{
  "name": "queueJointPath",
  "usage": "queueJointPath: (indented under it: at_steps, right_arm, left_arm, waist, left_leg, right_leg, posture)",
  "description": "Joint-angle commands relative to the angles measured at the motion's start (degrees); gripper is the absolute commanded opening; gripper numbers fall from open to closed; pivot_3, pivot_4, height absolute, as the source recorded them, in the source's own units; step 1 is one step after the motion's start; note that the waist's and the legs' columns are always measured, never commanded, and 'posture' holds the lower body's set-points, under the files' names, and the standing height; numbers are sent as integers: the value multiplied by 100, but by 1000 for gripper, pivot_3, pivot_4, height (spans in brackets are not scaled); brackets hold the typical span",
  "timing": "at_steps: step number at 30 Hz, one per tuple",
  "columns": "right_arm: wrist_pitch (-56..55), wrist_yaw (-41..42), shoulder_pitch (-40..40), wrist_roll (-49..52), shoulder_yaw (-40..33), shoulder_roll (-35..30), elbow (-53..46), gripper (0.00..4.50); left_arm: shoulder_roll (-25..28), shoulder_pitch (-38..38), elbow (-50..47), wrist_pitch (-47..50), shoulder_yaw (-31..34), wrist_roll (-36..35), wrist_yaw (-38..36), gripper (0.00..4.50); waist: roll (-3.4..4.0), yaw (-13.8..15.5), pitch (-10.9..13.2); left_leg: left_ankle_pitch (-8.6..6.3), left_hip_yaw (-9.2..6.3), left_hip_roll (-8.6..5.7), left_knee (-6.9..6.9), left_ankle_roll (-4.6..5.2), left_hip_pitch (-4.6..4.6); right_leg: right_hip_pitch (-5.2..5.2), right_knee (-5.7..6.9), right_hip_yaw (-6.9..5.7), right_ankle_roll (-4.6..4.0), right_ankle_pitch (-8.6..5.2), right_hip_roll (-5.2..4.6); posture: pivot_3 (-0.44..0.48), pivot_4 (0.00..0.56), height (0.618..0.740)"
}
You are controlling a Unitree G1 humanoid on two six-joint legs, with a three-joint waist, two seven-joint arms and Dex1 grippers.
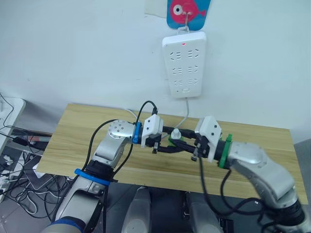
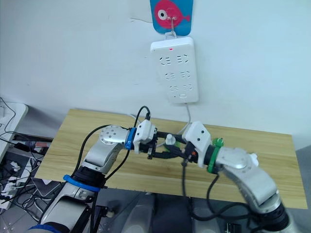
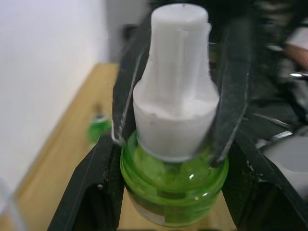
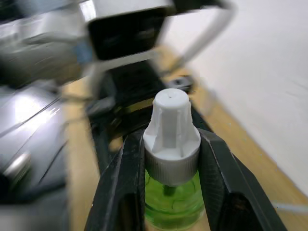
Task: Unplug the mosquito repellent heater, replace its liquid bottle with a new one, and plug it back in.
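Observation:
A liquid bottle [image 3: 173, 178] with a green body and a white cap [image 4: 172, 137] is held upright well above the wooden table [image 1: 87, 141], between both grippers. My left gripper [image 1: 166, 142] comes in from the left, and its black fingers [image 3: 98, 192] are shut on the green body. From the right, my right gripper [image 1: 183, 143] is shut on the bottle at the cap's collar, fingers [image 4: 127, 178] on either side. The two grippers nearly touch at the middle of the table. The mosquito repellent heater is on the table at the right, partly hidden behind my right arm.
A white power strip [image 1: 184, 64] hangs on the wall under a fish-shaped hook [image 1: 188, 10], its red light on and its cable running down behind the grippers. A small green object [image 3: 98, 126] lies on the table near the wall. Cables lie on the floor at the left.

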Motion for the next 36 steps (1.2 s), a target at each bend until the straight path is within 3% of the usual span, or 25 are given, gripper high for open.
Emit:
queueJointPath:
  at_steps: [1,6,7,12,15,19,24,30,33,36]
  right_arm:
    - [-1096,1474,-281,-35,189,-236,708,1098]
    - [-1240,1837,-774,38,84,-250,1260,1098]
    - [-1150,1820,-773,112,-15,-301,1226,1838]
    - [-353,1046,269,562,-1088,-857,44,3436]
    - [112,-28,871,590,-1446,-612,-730,4467]
    - [657,-1470,1310,277,-1347,-6,-1518,4467]
    - [948,-3093,1373,-711,-213,1032,-1831,4467]
    - [1072,-3608,1372,-962,89,1599,-1749,4467]
    - [1037,-3606,1374,-1008,71,1599,-1707,3881]
    - [1027,-3600,1407,-1017,57,1581,-1742,2718]
  left_arm:
    - [89,-30,-145,-165,-57,-265,-587,2287]
    - [-7,-206,113,-145,-39,-199,-632,2287]
    - [-33,-244,165,-131,-20,-185,-579,2287]
    - [-108,-250,309,-172,76,-98,-275,2287]
    - [-191,-228,351,-198,109,-46,-50,2287]
    - [-296,-223,388,-254,136,59,195,2287]
    - [-360,-183,300,-212,61,132,351,2287]
    - [-432,-354,532,-293,45,208,349,2287]
    - [-475,-400,585,-302,62,230,346,2287]
    - [-483,-397,589,-310,76,240,338,2287]
  waist:
    - [-1,3,-1]
    - [-1,5,-1]
    - [-2,6,-1]
    - [-2,110,-6]
    - [3,116,-16]
    - [-1,58,-31]
    - [-1,-22,-46]
    - [0,-32,-49]
    - [0,-30,-50]
    - [1,-52,-63]
  left_leg:
    - [1,-6,0,0,1,0]
    - [4,-14,1,6,1,-2]
    - [4,-17,0,7,1,-3]
    - [4,-40,-12,8,0,-17]
    - [5,-36,-12,10,0,-18]
    - [13,-39,-6,7,-10,-10]
    - [21,-40,-3,5,-17,-6]
    - [23,-42,-5,3,-20,-7]
    - [23,-45,-6,4,-20,-8]
    - [23,-46,-5,3,-20,-7]
  right_leg:
    - [0,0,-5,-1,0,0]
    - [1,6,-10,-5,3,0]
    - [1,6,-11,-5,3,0]
    - [2,-3,-27,-6,3,-13]
    - [-1,2,-23,-6,3,-14]
    - [2,17,-23,-7,4,-5]
    - [0,21,-23,-11,7,0]
    - [-1,20,-23,-12,6,0]
    - [0,20,-26,-12,6,0]
    - [0,20,-27,-12,6,0]
  posture:
    - [228,250,740]
    - [225,250,740]
    - [220,249,740]
    - [209,248,740]
    - [206,252,740]
    - [209,261,740]
    - [205,264,740]
    - [200,266,740]
    - [199,261,740]
    - [199,261,740]
